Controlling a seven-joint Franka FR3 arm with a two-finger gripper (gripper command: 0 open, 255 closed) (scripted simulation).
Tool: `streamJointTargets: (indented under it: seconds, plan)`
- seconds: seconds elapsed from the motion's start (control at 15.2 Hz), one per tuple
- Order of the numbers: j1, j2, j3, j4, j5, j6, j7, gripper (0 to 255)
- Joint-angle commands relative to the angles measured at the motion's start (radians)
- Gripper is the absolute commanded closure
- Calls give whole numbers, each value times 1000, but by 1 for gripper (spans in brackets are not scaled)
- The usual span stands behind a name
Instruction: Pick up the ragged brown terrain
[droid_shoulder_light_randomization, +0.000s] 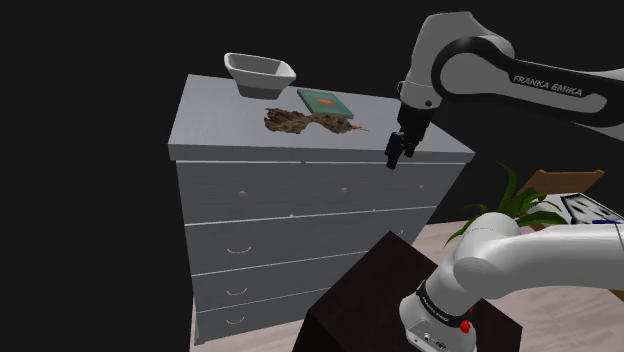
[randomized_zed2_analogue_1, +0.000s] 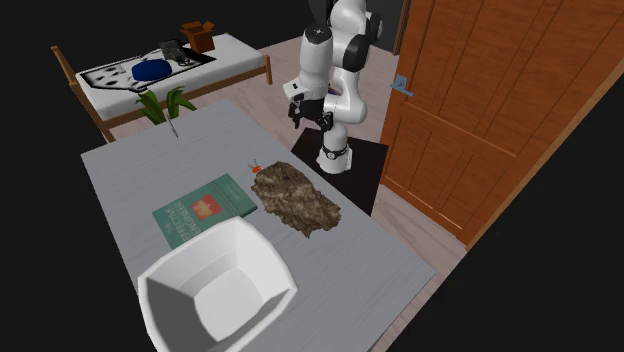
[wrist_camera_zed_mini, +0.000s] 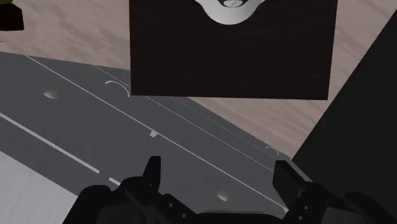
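The ragged brown terrain (droid_shoulder_light_randomization: 298, 121) (randomized_zed2_analogue_1: 296, 198) lies on the grey dresser top (droid_shoulder_light_randomization: 210, 125) (randomized_zed2_analogue_1: 380, 260), close to a green book (droid_shoulder_light_randomization: 325, 102) (randomized_zed2_analogue_1: 203, 207). My black gripper (droid_shoulder_light_randomization: 400, 152) (randomized_zed2_analogue_1: 305, 112) hangs off to the shoulder view's right of the terrain, over the dresser's front right edge and well apart from it. In the wrist view the gripper (wrist_camera_zed_mini: 218, 175) points down past the dresser's drawer fronts (wrist_camera_zed_mini: 76, 121). Its fingers (wrist_camera_zed_mini: 151, 168) stand apart with nothing between them.
A white bowl (droid_shoulder_light_randomization: 260, 73) (randomized_zed2_analogue_1: 215, 290) stands beside the book. A small red thing (randomized_zed2_analogue_1: 255, 168) lies beside the terrain. The dark stand (droid_shoulder_light_randomization: 380, 300) (wrist_camera_zed_mini: 232, 57) is below the gripper. A plant (droid_shoulder_light_randomization: 510, 205), a bed (randomized_zed2_analogue_1: 170, 65) and a wooden door (randomized_zed2_analogue_1: 480, 90) surround the dresser.
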Motion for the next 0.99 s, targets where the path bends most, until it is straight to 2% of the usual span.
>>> streamJointTargets:
  seconds: [0.0,0.46,0.92]
  plan:
    - [0,0,0,0,0,0,0,0]
    - [74,91,46,-1,-289,276,-258,0]
    - [119,153,86,-41,-585,600,-437,0]
